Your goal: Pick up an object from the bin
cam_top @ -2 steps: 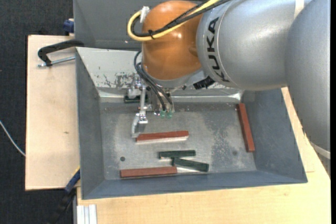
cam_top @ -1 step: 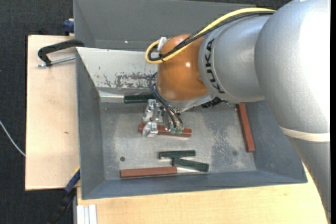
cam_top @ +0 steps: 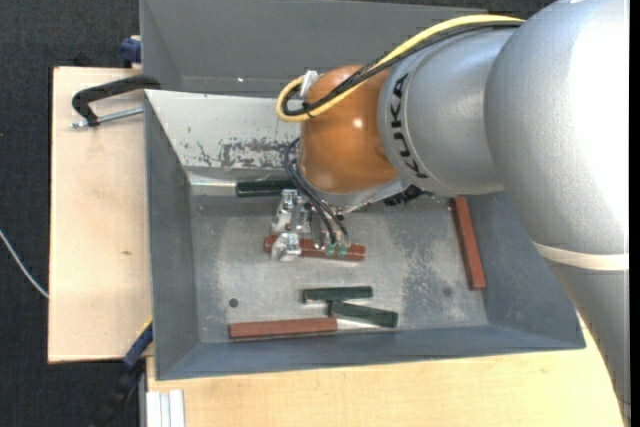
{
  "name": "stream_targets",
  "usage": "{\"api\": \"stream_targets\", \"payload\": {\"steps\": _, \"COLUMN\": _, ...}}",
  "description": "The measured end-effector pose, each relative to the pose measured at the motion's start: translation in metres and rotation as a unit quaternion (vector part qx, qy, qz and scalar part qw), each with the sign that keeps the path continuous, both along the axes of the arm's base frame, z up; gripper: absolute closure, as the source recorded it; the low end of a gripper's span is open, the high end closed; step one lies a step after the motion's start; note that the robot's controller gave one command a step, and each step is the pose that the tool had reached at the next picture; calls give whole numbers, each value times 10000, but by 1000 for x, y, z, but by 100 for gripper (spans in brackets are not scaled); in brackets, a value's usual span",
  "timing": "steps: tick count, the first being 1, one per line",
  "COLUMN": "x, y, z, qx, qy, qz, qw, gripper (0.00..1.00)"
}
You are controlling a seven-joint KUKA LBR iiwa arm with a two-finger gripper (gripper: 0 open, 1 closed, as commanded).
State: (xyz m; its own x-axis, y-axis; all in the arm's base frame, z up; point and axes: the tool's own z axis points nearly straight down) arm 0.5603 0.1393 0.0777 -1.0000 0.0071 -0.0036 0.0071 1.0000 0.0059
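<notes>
Gripper (cam_top: 290, 233) low at centre of frame, at left end of brown stick (cam_top: 328, 252). Cannot tell how open, nor whether gripping. Lift not yet done.

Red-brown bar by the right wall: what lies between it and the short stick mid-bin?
Nothing. In the camera view, the bin floor between the red-brown bar and the short stick is bare, scuffed grey metal.
</notes>
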Motion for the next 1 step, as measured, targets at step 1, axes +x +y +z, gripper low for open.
{"api": "stream_targets", "payload": {"steps": 1, "x": -7, "y": 47, "z": 172, "qx": -10, "qy": -55, "qz": 1104, "qw": 9939, "gripper": 100}}
